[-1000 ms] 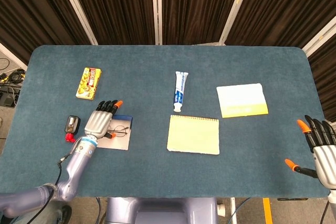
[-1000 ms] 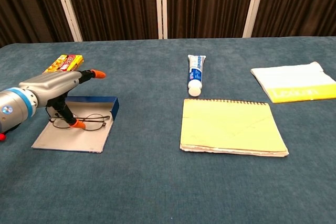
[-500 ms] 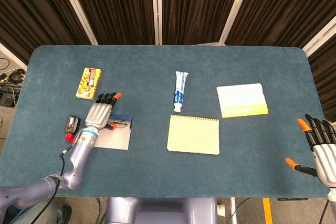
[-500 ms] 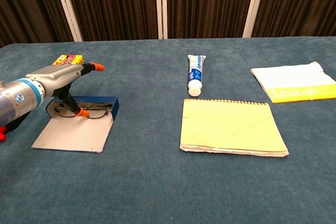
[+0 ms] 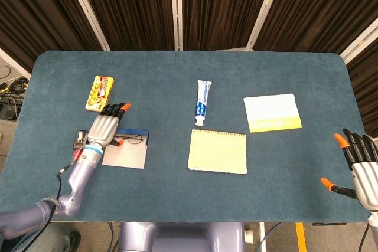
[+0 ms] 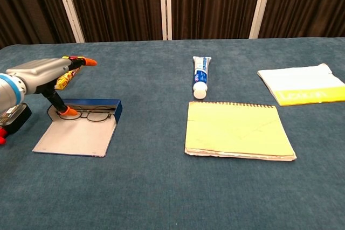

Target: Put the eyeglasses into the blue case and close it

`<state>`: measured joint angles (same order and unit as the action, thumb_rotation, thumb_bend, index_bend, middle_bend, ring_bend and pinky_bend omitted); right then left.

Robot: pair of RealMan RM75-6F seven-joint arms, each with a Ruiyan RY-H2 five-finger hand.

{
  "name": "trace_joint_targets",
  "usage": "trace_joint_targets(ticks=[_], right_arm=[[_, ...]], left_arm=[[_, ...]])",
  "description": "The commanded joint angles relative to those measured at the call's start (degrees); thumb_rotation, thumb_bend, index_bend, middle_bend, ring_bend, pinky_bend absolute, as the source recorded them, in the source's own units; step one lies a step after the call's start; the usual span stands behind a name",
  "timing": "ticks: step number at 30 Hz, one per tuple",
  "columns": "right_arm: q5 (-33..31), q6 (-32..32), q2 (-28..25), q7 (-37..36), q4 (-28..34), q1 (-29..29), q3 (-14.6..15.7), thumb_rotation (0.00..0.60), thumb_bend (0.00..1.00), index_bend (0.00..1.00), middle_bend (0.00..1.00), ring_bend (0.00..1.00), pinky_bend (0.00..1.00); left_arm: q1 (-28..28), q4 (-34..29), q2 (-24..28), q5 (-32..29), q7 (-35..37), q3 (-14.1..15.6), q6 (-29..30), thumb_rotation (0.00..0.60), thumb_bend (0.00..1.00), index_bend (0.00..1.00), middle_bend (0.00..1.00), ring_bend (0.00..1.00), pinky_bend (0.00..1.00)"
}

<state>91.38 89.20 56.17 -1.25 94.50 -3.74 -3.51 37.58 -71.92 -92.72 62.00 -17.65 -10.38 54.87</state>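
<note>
Dark curtains with pale vertical strips hang behind a bench (image 5: 189, 75) covered in blue-green cloth. Toward the left side lies the blue case (image 6: 81, 127), open flat, its grey inner lid facing up and its shallow blue tray at the far end. The eyeglasses (image 6: 91, 115) rest in that tray, thin dark frames lying along its length.

The left hand (image 6: 46, 76) hovers over the left end of the case, fingers (image 5: 115, 110) stretched forward and slightly spread, orange tips showing. Its thumb points down, with the tip at the left end of the eyeglasses; whether it actually touches or grips them cannot be told. The right hand (image 5: 361, 166) sits at the far right edge of the bench in the head view, fingers apart and holding nothing.

Just left of the case is a small black device (image 5: 80, 140) with a red part. Beyond the left hand lies a yellow and red packet (image 5: 100, 93). Near the middle, a white and blue tube (image 6: 200, 76) lies just behind a yellow spiral notebook (image 6: 237, 130). To the right lies a folded white and yellow cloth (image 6: 302, 90).
</note>
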Motion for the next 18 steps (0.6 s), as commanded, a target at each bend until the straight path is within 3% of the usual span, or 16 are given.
trace_joint_targets(ticks=[1,8,14,18], right_arm=[[0.19,0.16,-0.10,-0.20,0.06,0.07,0.06,0.600,0.00,0.01,0.00,0.00,0.00],[1.19,0.85,-0.48,-0.94,0.49,0.27,0.32,0.600,0.00,0.01,0.00,0.00,0.00],[1.49,1.04,-0.69,-1.50,0.56,0.36,0.46,0.600,0.00,0.01,0.00,0.00,0.00],[1.54,1.23,-0.89,-2.13,0.52,0.45,0.47,0.600,0.00,0.01,0.00,0.00,0.00]], left_arm=[[-2.05,-4.82,3.52,2.78,0.78,1.51,2.86,0.600,0.16,0.00,0.00,0.00,0.00],[-5.70,-12.85,8.81,8.79,-0.33,6.66,6.98,0.600,0.15,0.01,0.00,0.00,0.00],[-7.44,-12.26,8.08,12.59,0.11,9.48,8.84,0.600,0.16,0.26,0.00,0.00,0.00],[-8.23,-9.72,5.71,14.30,1.09,10.53,9.44,0.600,0.20,0.33,0.00,0.00,0.00]])
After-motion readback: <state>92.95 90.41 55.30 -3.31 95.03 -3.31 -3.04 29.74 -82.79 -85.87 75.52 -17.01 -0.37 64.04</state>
